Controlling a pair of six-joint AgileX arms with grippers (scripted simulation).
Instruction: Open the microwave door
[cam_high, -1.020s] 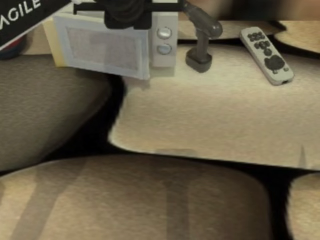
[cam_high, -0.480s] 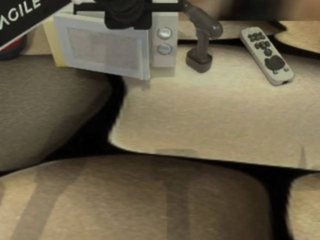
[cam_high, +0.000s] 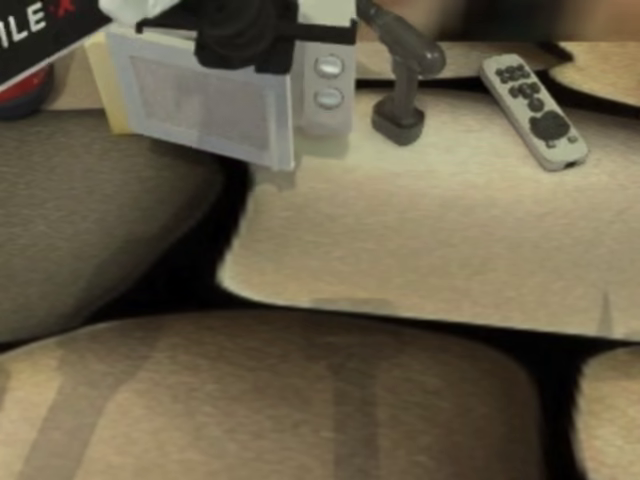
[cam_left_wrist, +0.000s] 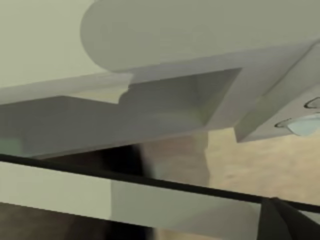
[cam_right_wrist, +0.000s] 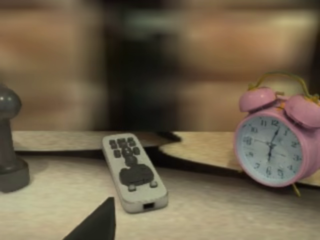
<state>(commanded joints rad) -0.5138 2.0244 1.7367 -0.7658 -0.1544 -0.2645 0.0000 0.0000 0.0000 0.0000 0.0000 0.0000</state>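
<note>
Here we see, from above, the microwave (cam_high: 300, 70) standing at the far edge of the table (cam_high: 420, 240), toward the left side. Its two round knobs (cam_high: 328, 82) sit on the front panel, one above the other. The microwave door (cam_high: 205, 105), a white panel with a grey mesh window, is swung partly out from the body, its free edge angled toward the near side of the table.

Our left gripper (cam_high: 240, 30) is at the door's top edge; we cannot tell whether its fingers are closed on anything. Its wrist view shows the microwave's pale top, open front, knobs and door edge up close, with the table below.

To the right of the microwave stand a dark grey stand-like object (cam_high: 400, 90) and a grey remote control (cam_high: 533, 110). Our right wrist view shows the remote and a pink alarm clock (cam_right_wrist: 275, 145); the right gripper itself is hardly visible.
</note>
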